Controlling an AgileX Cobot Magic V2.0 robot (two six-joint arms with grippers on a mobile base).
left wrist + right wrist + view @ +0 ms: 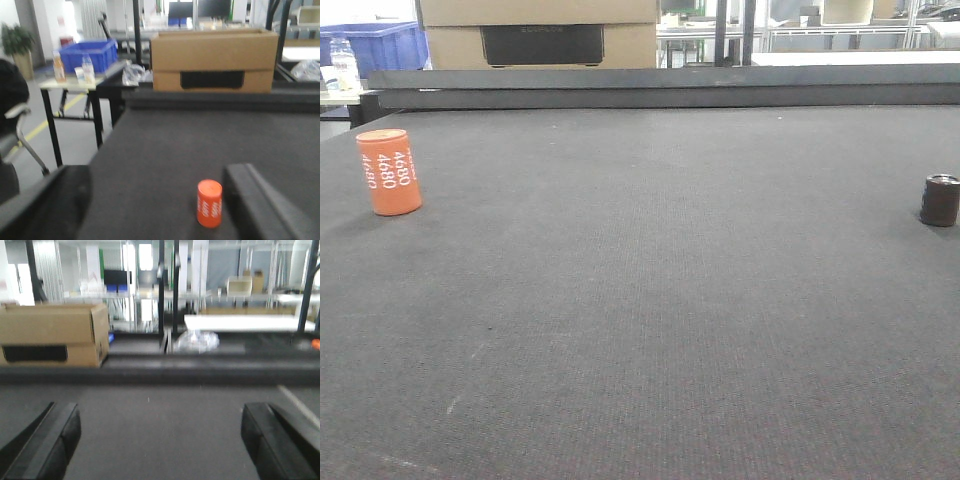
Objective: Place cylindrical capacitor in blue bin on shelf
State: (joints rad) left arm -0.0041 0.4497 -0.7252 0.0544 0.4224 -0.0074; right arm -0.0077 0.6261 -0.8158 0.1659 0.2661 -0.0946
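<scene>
An orange cylinder [389,171] printed "4680" stands upright at the far left of the dark mat [650,300]. A small black cylinder with a silver top [940,199] stands at the far right. I cannot tell which of the two is the capacitor. In the left wrist view my left gripper [155,207] is open. The orange cylinder [209,203] stands ahead of its fingers and not touching them. My right gripper [162,440] is open and empty above bare mat. A blue bin [90,54] sits on a side table. Shiny metal racks [840,32] stand far behind.
A cardboard box [540,32] stands behind the mat's raised back edge [660,88] and also shows in the left wrist view [214,60]. Bottles [88,69] stand beside the blue bin. A clear plastic bag [197,340] lies beyond the back edge.
</scene>
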